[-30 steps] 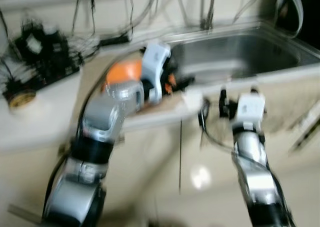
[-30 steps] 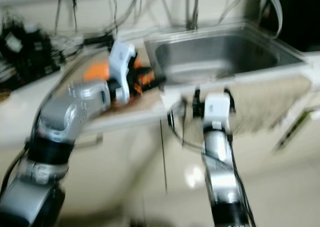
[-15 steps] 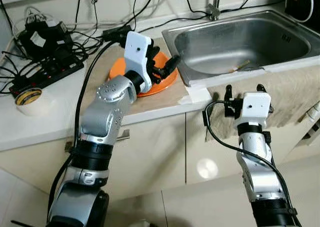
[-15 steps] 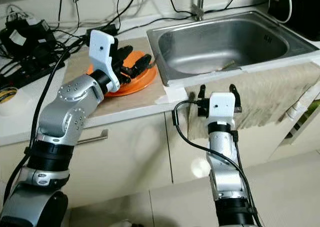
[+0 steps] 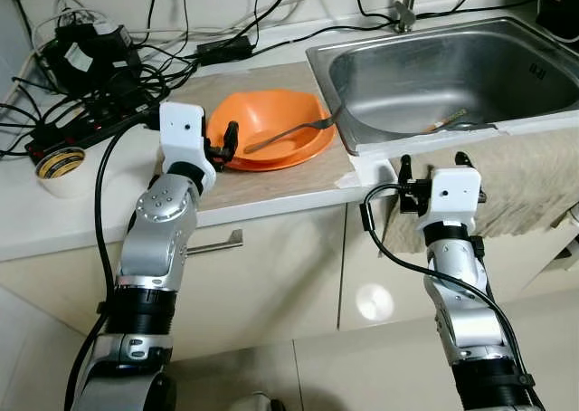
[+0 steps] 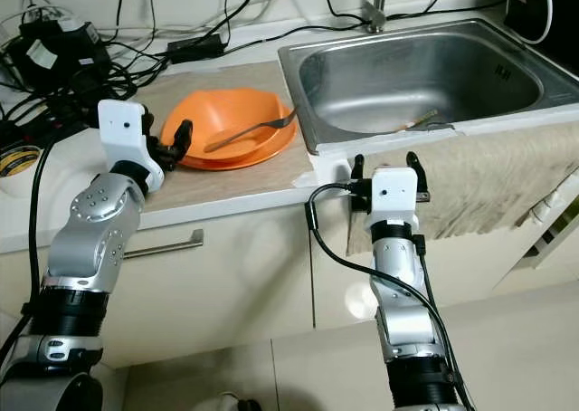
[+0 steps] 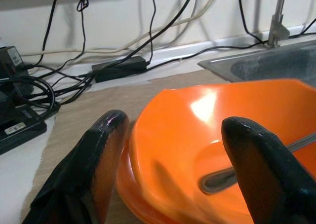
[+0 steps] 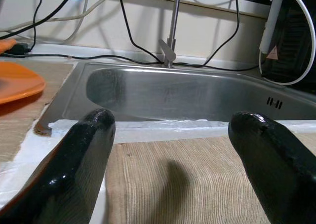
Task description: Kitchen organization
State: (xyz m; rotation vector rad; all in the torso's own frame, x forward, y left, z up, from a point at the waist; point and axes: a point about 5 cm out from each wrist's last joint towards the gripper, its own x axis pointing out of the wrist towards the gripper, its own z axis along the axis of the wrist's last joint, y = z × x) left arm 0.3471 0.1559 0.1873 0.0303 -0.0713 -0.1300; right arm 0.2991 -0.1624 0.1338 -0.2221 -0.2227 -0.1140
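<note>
Plastic is probably making the orange bowl (image 5: 271, 139) light, stiff and slick; its near rim is sitting before the left gripper (image 5: 223, 146), whose fingers are spreading wide and empty. A fork (image 5: 288, 131) is lying loose inside the bowl.

Head views sharp, evenly bright. Glare spot on cabinet door (image 5: 366, 302). Soft shadows under tabletop edge. Left wrist view: orange bowl (image 7: 237, 145) glossy with highlight, near black fingers (image 7: 98, 169) blurred.

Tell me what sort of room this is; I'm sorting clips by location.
Most likely a home kitchen: a steel sink with a tap set in a countertop, cabinet doors below, an orange bowl holding a fork.
</note>
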